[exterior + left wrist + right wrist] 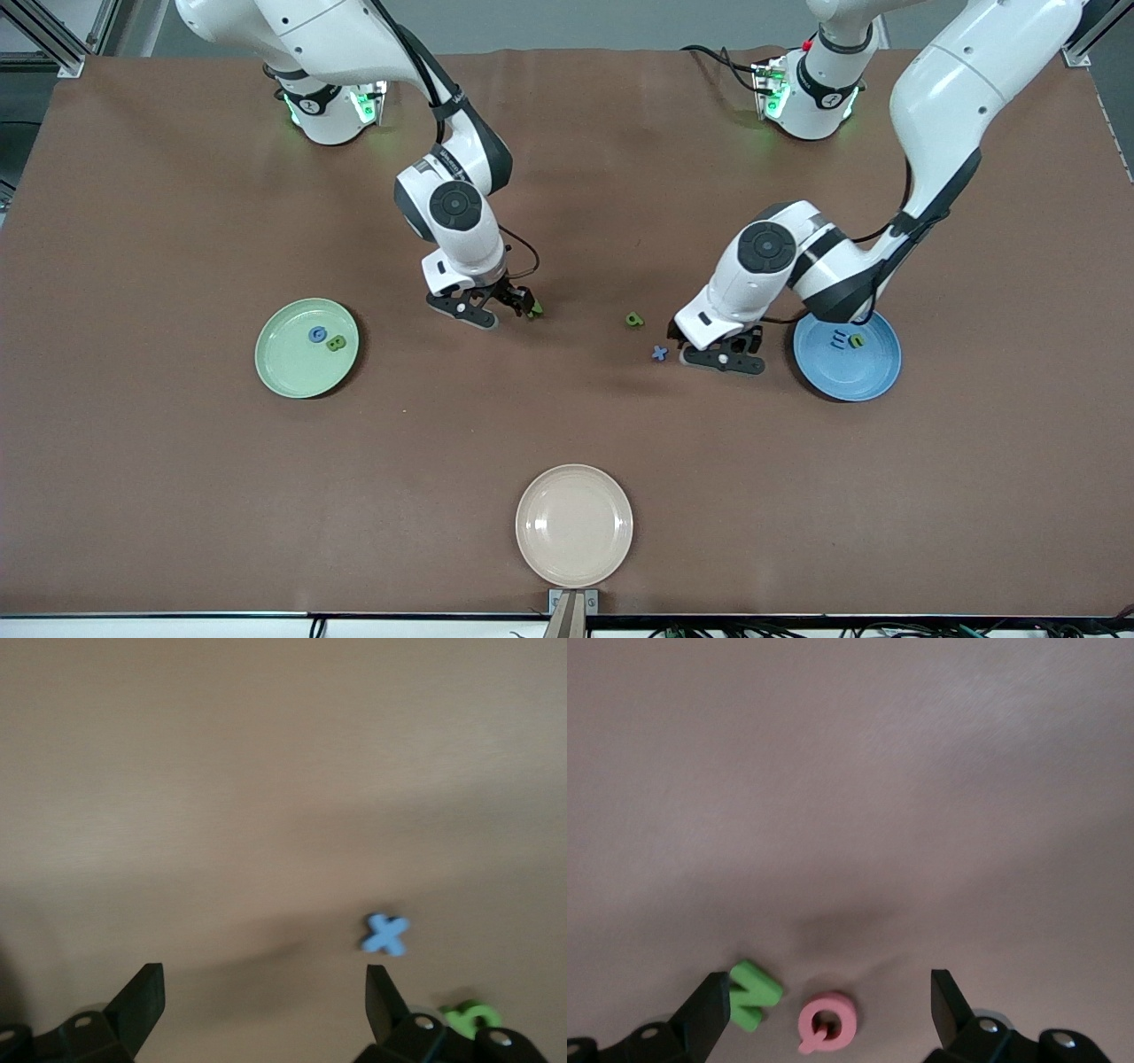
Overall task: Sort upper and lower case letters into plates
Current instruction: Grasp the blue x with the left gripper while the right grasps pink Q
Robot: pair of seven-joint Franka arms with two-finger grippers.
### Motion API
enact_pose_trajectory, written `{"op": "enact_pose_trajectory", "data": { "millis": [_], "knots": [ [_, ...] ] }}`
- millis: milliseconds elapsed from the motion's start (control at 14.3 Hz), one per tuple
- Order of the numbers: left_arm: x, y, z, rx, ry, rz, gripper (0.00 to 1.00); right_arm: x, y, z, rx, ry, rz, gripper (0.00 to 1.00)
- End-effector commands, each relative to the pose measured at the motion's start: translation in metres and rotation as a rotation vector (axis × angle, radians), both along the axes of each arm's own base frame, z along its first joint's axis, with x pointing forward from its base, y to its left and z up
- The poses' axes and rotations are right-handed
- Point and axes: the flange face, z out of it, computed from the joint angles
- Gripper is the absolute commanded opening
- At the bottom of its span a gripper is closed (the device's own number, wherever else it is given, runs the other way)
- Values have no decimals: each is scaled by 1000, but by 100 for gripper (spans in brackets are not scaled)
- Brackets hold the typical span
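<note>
Brown matte tabletop, sort half done — pale green round plate (306,347) holds blue G (316,334) and green B (336,343). Right gripper (501,309) spread wide over green N (753,994) and pink Q (826,1022); likely grabs one next. Green p (634,319), blue x (659,353) loose mid-table. Left gripper (719,352) wide apart beside x. Blue round plate (861,372) holds blue m (838,338), green n (857,340).

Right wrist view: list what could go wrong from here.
The right gripper is open low over the table, with the pink Q and green N close together between its fingers. Closing now might pinch both or knock the N aside. The left gripper, also open, has the blue x off-centre beside one finger; descending as it stands may nudge the x toward the green p.
</note>
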Motion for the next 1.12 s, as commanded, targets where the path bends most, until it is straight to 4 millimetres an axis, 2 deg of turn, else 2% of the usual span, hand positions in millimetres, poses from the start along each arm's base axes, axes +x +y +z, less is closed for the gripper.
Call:
{"op": "enact_pose_trajectory", "data": {
  "millis": [0, 140, 350, 560, 840, 1051],
  "knots": [
    [3, -26, -14, 11, 12, -4, 100, -10, 6, -8, 12, -17, 4, 100],
    [-1, -39, -24, 13, 22, -9, 100, -20, 11, -15, 5, -11, 22, 100],
    [-7, -45, -36, 14, 39, -24, 99, -37, 20, -23, -7, 3, 53, 100],
    [-13, -51, -47, 25, 45, -39, 90, -47, 22, -29, -19, 15, 68, 100],
    [-15, -54, -51, 25, 49, -48, 79, -61, 22, -40, -37, 33, 86, 100],
    [-13, -61, -56, 20, 47, -50, 76, -56, 17, -44, -45, 30, 89, 99]
  ]
}}
